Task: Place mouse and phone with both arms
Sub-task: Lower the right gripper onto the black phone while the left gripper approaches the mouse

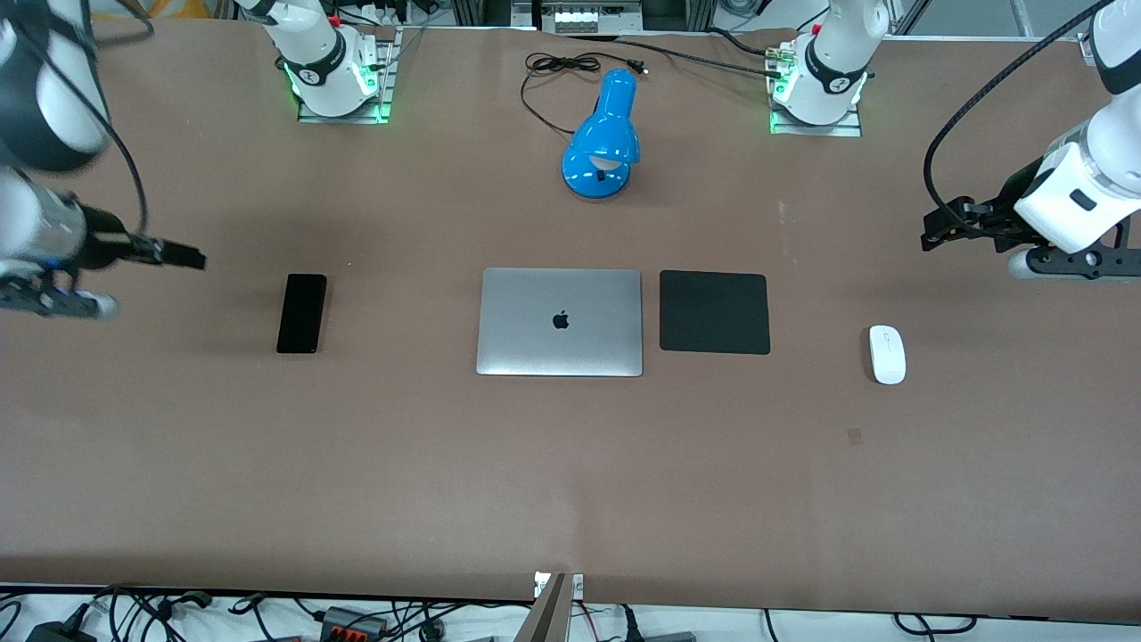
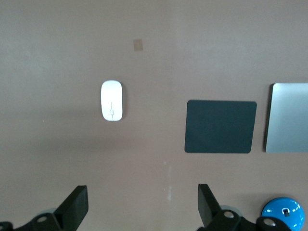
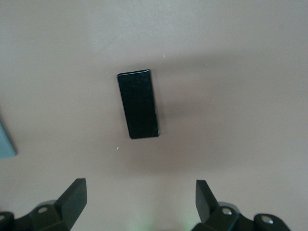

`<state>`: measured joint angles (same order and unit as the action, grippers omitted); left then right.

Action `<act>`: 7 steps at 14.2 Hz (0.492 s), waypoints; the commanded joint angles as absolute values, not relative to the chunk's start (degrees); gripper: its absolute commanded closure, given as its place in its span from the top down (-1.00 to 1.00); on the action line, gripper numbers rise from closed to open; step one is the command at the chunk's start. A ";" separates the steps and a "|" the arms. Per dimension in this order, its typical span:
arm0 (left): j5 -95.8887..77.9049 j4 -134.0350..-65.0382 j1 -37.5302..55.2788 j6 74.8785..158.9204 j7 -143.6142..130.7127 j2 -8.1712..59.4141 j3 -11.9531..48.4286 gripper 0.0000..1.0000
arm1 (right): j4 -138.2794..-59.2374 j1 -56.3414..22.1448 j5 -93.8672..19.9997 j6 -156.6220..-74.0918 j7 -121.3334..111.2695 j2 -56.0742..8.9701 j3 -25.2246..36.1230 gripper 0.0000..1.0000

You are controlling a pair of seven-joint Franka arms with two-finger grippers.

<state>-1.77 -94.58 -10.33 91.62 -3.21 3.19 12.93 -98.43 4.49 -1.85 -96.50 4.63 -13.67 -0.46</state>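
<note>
Closed silver laptop [image 1: 560,322] mid-table, matte metal lid, black apple logo centred; no other readable writing anywhere. Rectangular black mouse pad [image 1: 714,313] just beside it toward the left arm's end, flat, fabric-looking, not touching the laptop. Mouse [image 1: 887,354]: small white glossy oval with a thin grey line on top, lying alone on the table, near the pad toward the left arm's end and slightly nearer the front camera. Phone [image 1: 301,313]: slim black glossy rectangle, flat on the table, well apart from the laptop toward the right arm's end.

Blue glossy desk lamp [image 1: 603,138], round base and dome shade, lies farther from the camera than the laptop, with a black cord [image 1: 557,76] looped by it.

Table [image 1: 570,481]: plain matte brown surface, with a small darker square patch close to the mouse. Cables along its front edge.

Left gripper [image 2: 142,204] hangs in the air over the table close to the mouse, fingers spread wide, holding nothing. Right gripper [image 3: 139,199] is up over the table beside the phone, fingers likewise spread, holding nothing.
</note>
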 commanded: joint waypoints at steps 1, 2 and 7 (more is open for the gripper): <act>-1.58 -93.60 -11.33 88.70 -2.72 7.71 12.66 1.00 | -98.25 3.35 -1.59 -101.76 9.83 -22.30 -1.05 1.00; -1.76 -93.26 -12.38 85.90 -2.38 9.39 12.74 1.00 | -99.83 2.30 -1.58 -104.21 10.28 -23.80 -1.05 1.00; -1.23 -92.54 -16.43 92.77 1.12 19.83 12.66 1.00 | -114.87 -0.17 -1.23 -122.86 8.70 -24.43 -1.14 1.00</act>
<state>-1.75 -94.35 -15.22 88.88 -2.12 14.21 12.38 -109.98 1.24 -1.79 -119.47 8.79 -27.30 -1.09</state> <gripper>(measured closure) 0.000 0.000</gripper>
